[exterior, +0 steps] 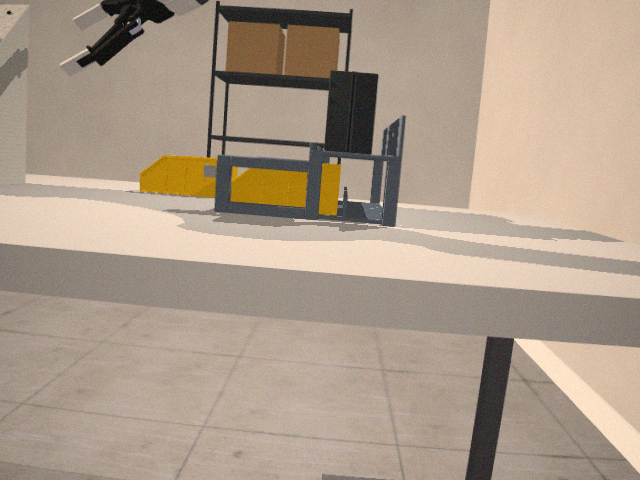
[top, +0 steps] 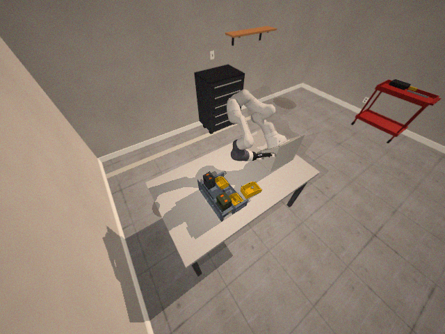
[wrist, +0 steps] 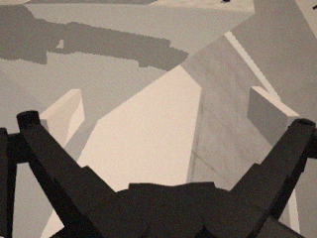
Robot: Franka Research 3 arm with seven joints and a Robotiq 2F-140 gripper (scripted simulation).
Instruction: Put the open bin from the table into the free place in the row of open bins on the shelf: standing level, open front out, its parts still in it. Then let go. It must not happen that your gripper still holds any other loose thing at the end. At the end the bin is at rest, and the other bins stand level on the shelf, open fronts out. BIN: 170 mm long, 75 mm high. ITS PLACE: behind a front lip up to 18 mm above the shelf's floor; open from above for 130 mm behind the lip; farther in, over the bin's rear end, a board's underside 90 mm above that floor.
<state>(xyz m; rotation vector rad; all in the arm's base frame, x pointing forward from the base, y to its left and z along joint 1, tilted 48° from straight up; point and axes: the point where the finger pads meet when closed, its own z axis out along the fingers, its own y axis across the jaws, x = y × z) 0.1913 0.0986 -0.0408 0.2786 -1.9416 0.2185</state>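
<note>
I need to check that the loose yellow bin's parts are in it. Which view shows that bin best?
The top view: the yellow bin stands on the table beside the grey shelf, seen from above, small parts inside. The exterior view shows only its side wall. The wrist view does not show it.

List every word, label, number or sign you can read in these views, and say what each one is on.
None can be read.
The small grey patch on the yellow bin on the table is blank or too blurred.
The cardboard boxes and the dark bins on the shelf show no lettering.
</note>
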